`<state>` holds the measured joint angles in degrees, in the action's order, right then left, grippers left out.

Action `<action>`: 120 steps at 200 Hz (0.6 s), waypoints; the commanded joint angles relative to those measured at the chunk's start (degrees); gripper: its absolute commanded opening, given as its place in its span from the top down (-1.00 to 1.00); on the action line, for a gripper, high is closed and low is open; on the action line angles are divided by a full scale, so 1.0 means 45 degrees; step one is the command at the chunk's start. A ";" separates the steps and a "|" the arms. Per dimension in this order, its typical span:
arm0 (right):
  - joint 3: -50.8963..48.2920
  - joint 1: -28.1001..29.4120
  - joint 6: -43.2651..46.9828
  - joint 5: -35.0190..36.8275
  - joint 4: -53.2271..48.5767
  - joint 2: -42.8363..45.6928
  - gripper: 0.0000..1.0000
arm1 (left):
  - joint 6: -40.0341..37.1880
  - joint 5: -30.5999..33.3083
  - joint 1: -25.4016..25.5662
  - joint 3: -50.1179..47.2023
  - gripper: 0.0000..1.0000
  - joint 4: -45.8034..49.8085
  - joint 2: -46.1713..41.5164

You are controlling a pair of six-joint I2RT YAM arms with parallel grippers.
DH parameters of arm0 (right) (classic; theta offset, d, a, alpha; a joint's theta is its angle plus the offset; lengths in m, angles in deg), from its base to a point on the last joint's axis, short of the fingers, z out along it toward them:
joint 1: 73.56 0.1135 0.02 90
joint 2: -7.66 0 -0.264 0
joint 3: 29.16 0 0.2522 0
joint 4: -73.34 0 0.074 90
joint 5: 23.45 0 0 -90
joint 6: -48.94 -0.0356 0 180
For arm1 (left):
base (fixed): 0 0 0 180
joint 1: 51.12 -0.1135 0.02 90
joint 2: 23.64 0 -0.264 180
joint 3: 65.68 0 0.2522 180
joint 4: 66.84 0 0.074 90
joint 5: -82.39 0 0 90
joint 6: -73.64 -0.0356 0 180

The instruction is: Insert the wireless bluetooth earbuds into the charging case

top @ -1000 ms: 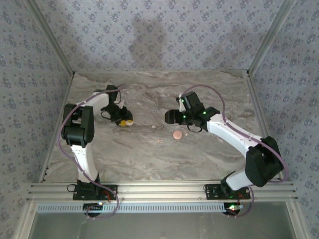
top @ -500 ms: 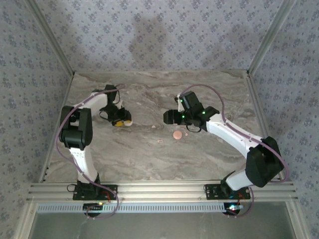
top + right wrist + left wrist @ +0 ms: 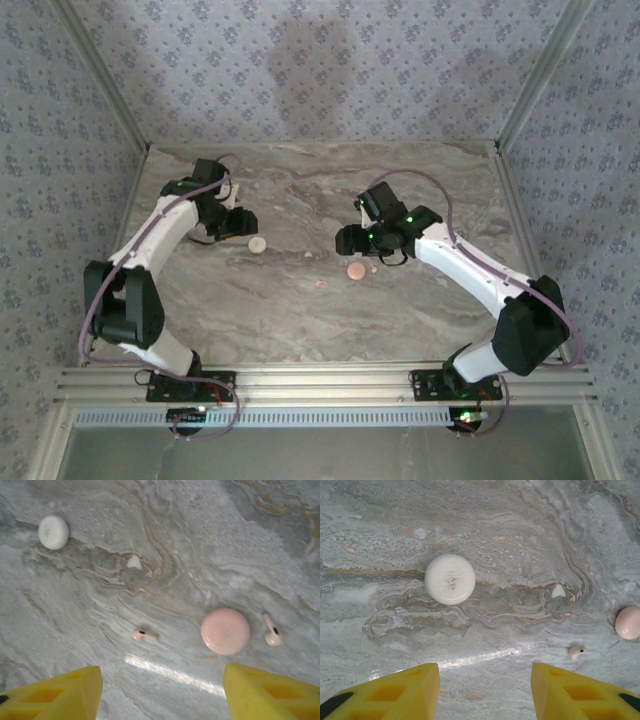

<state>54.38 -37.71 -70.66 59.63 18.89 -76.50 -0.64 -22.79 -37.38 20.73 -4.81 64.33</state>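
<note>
The marble-patterned table [image 3: 420, 190] carries two small round charging cases and a few loose earbuds, all lying apart from one another with nothing stacked or covering them. The white charging case [image 3: 450, 579] lies flat as a closed-looking disc in the left half. The white earbud [image 3: 558, 591], a tiny pale bit, lies to its right on a brown vein of the marble, well short of the pink charging case [image 3: 225, 630]. That pink case also lies flat and looks closed. A stemmed pink earbud [image 3: 272, 632] rests just beside it on one side, and a second pink earbud [image 3: 144, 635] lies on its side a little way off on the other, between the two cases. No earbud sits in either case. Patterned walls [image 3: 330, 80] close in the table on three sides. The left arm reaches forward with its elbow swung out to the left and its wrist turned in toward the centre. The left gripper [image 3: 485, 690] hangs over bare marble just short of the white case, its yellow fingers [image 3: 395, 692] spread apart and empty. The right arm bends out to the right and stretches its forearm back toward the middle. The right gripper [image 3: 160, 692] hovers close to the pink case, fingers likewise wide apart with only table between them.
</note>
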 commanded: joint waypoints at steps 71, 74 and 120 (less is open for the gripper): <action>0.2529 0.0339 -0.0395 0.1226 -0.5114 -0.3815 -0.32 | 0.0481 0.0123 0.0656 -0.2620 -0.01 -0.1844 -0.0964; 0.2577 0.0339 -0.0409 0.1215 -0.5142 -0.3900 -0.32 | 0.0476 0.0108 0.0658 -0.2653 -0.01 -0.1887 -0.0965; 0.3718 0.0391 0.0079 0.1487 -0.5674 -0.5651 -0.43 | 0.0523 -0.0060 0.0658 -0.2918 -0.01 -0.2021 -0.0906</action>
<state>67.10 -36.31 -71.58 64.22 -2.14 -98.60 0.89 -21.76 -34.61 8.44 -13.03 60.79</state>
